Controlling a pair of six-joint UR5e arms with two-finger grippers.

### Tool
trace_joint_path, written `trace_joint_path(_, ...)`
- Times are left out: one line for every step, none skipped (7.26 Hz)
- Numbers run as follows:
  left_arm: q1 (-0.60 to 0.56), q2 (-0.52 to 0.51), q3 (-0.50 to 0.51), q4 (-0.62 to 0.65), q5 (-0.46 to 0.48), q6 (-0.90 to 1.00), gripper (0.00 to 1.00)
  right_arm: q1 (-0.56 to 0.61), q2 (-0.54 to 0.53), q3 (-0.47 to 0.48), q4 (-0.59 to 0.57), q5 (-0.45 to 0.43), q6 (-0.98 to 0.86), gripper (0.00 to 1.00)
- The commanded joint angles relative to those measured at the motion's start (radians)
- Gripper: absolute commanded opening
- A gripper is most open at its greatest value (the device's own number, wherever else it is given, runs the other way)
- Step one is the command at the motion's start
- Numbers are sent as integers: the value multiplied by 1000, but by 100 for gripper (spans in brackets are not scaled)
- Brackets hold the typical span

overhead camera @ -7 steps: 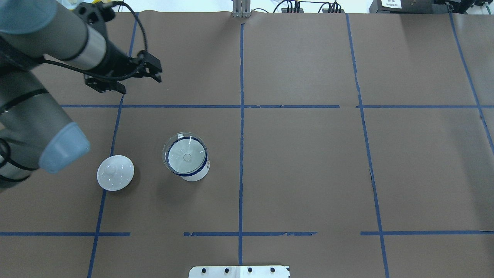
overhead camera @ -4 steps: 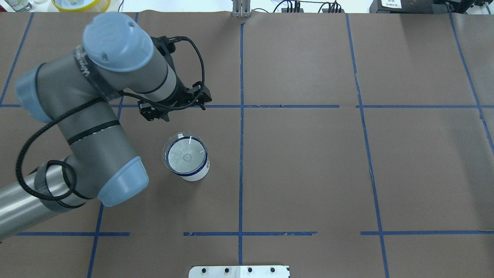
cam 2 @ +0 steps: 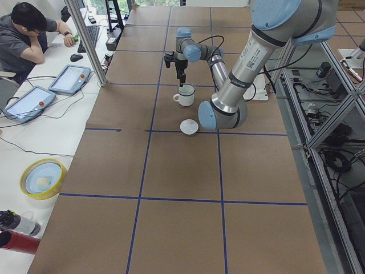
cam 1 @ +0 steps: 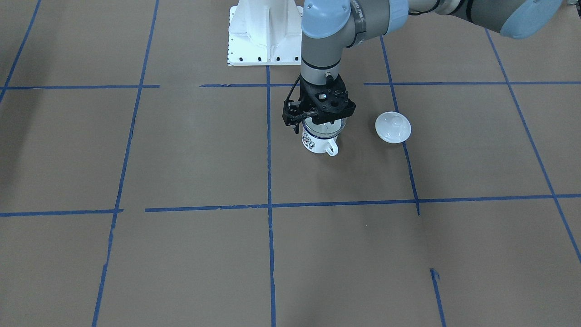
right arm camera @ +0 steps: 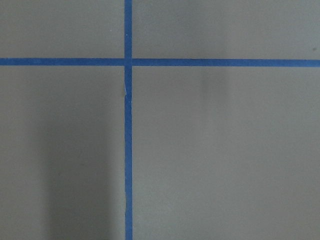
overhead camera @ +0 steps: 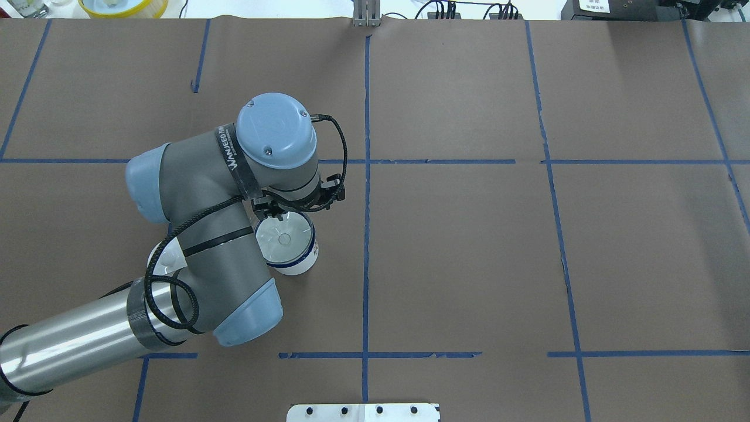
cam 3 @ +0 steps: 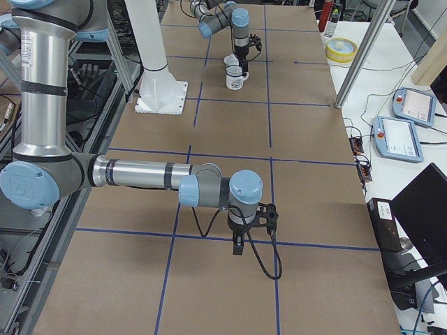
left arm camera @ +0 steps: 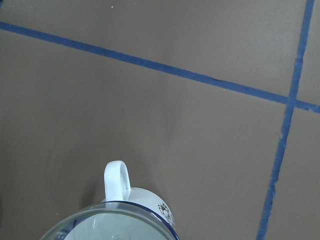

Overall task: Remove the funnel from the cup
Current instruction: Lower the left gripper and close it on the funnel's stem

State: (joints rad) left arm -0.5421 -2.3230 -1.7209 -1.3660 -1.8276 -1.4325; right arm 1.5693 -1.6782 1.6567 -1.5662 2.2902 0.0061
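Note:
The cup (cam 1: 317, 144) is a white mug with a blue rim, standing upright left of the table's middle. It also shows in the overhead view (overhead camera: 297, 266). The clear funnel (overhead camera: 284, 234) sits in its mouth. My left gripper (cam 1: 319, 119) hangs straight down over the cup's far rim, close above the funnel, and its jaws look open and empty. The left wrist view shows the mug's handle (left arm camera: 117, 180) and the funnel's rim (left arm camera: 120, 220), but no fingers. My right gripper (cam 3: 237, 244) shows only in the exterior right view, low over bare paper, and it is open.
A white domed lid (cam 1: 393, 127) with a knob lies on the paper beside the cup, partly under my left arm in the overhead view (overhead camera: 164, 253). The robot's white base plate (cam 1: 263, 41) is at the near edge. Brown paper with blue tape lines covers the table.
My left arm has swung in from the far left corner and brought its gripper down over the cup. The cup, funnel and lid have not moved.

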Motion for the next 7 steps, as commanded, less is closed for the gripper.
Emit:
trace_joint_path(5,-6,4,1,-1,6,56,0,0,0,0,0,0,100)
trace_joint_path(5,-4,-2,2,-1,7,43,0,0,0,0,0,0,100)
trace_joint_path(5,-4,-6,2,-2,9,42,0,0,0,0,0,0,100)
trace_joint_path(5,-4,-6,2,-2,9,42,0,0,0,0,0,0,100)
trace_joint_path(10,-1,-6,4,-2,9,42,0,0,0,0,0,0,100)
trace_joint_path(11,-1,-6,2,-2,9,40,0,0,0,0,0,0,100)
trace_joint_path(11,1,-6,4,-4,9,28,0,0,0,0,0,0,100)
